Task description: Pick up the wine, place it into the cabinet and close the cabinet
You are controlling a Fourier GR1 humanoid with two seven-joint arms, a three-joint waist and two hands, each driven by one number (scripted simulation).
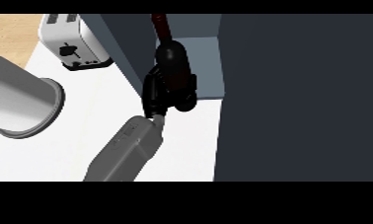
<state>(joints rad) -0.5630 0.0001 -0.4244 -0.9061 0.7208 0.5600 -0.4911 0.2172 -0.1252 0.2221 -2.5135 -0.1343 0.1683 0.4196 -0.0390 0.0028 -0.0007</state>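
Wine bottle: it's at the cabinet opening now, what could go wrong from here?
1. The wine bottle, held in the left hand, sits close to the cabinet's side wall and may clip it going in.
2. The hand hides the bottle's base, so it might be released tilted and tip over.

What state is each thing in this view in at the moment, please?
wine bottle: held by the left hand, at the cabinet's opening.
left hand: fingers curled round the wine bottle.
cabinet: open.
cabinet door: swung out, at the view's right.
toaster: standing on the counter, untouched.
grey pot: on the counter, partly out of view.
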